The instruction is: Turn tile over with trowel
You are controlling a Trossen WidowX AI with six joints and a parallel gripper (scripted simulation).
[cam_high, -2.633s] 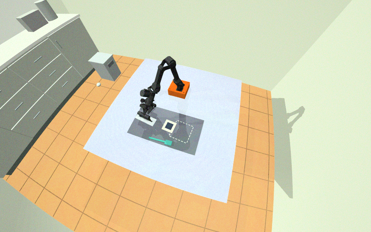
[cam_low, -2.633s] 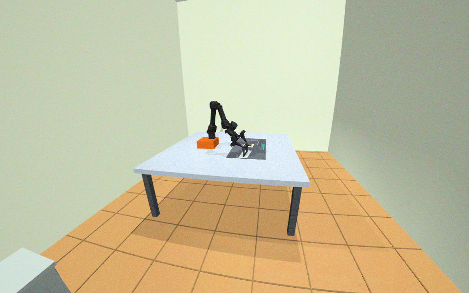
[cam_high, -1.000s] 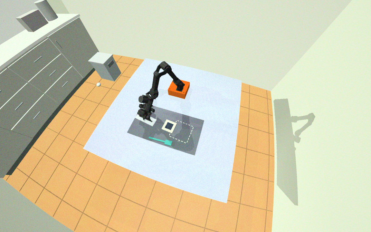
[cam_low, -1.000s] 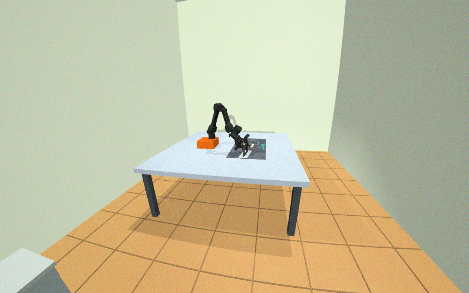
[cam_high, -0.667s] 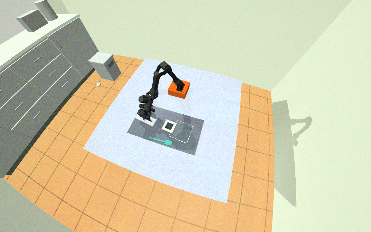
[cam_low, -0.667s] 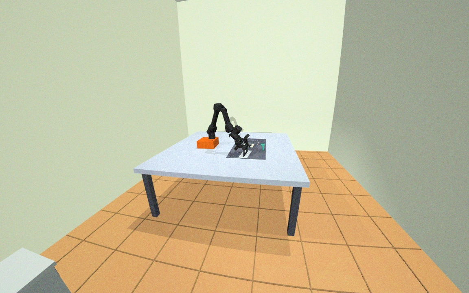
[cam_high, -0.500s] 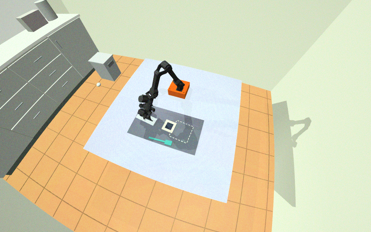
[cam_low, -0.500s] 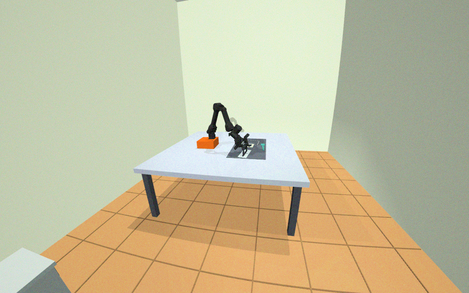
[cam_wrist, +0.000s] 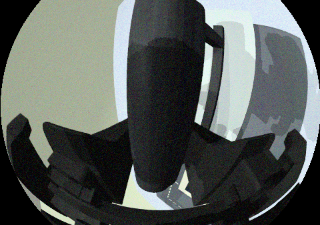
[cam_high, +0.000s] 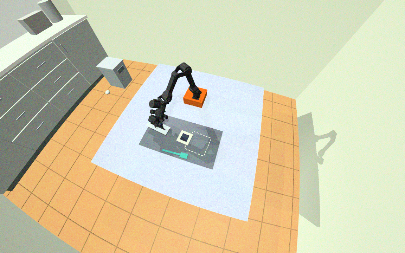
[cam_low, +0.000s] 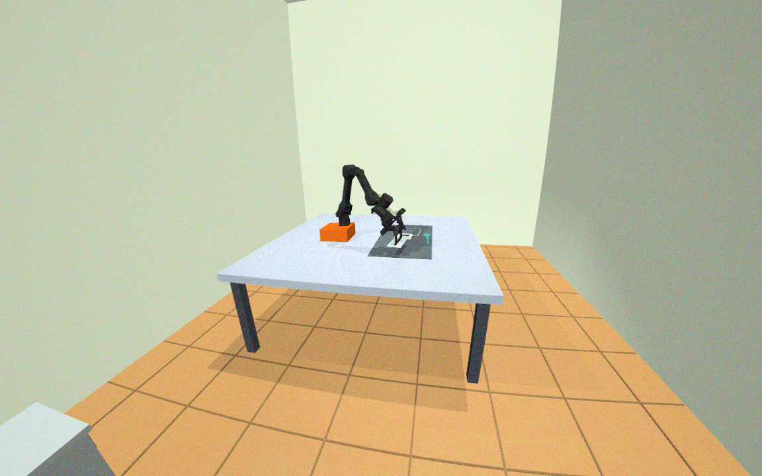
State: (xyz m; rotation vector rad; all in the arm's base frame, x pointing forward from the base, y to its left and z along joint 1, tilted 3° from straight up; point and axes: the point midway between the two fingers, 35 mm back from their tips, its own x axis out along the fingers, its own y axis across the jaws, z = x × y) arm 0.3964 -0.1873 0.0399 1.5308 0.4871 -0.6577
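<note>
The trowel has a white flat blade and a dark handle. It is held just above the left corner of the grey mat. My gripper stands over it and is shut on the handle. The tile is cream with a dark square facing up. It lies on the mat just left of the white dashed outline, outside it.
A flat teal marking is on the mat in front of the tile. The arm's orange base stands on the pale table behind the mat. Grey cabinets and a bin stand off to the left.
</note>
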